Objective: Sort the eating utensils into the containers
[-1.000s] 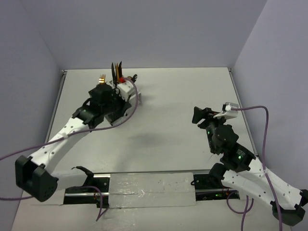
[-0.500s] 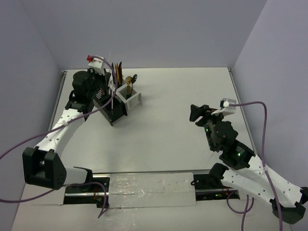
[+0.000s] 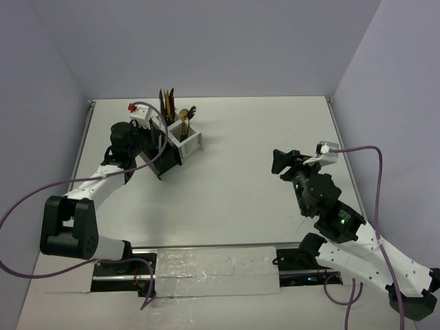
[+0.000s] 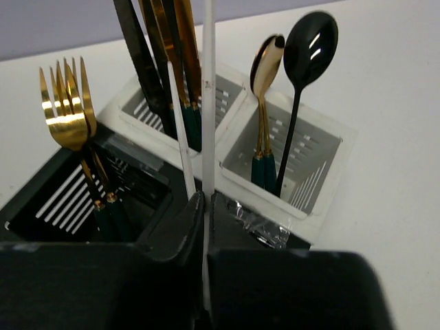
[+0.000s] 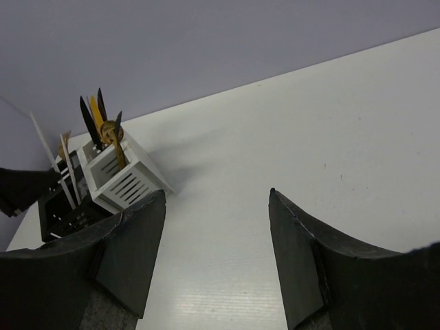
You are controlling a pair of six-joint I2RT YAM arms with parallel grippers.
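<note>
My left gripper (image 4: 206, 201) is shut on two thin pale chopsticks (image 4: 208, 103), which reach down into the black container. In the top view this gripper (image 3: 152, 146) is at the left side of the black container (image 3: 167, 161). Gold forks (image 4: 65, 110) stand in the black container (image 4: 41, 199). Knives (image 4: 165, 62), a gold spoon (image 4: 265, 69) and a black spoon (image 4: 309, 41) stand in the white container (image 4: 323, 148). My right gripper (image 3: 280, 163) hangs open and empty over bare table at the right, far from the containers.
The right wrist view shows the white container (image 5: 120, 180) and the black container (image 5: 58, 210) at the far left, with bare white table between the open fingers (image 5: 302, 254). Grey walls close in the table on three sides.
The left arm swung off the top of the containers to their left, then came back close against the black one, still holding the chopsticks. The right arm barely shifted.
</note>
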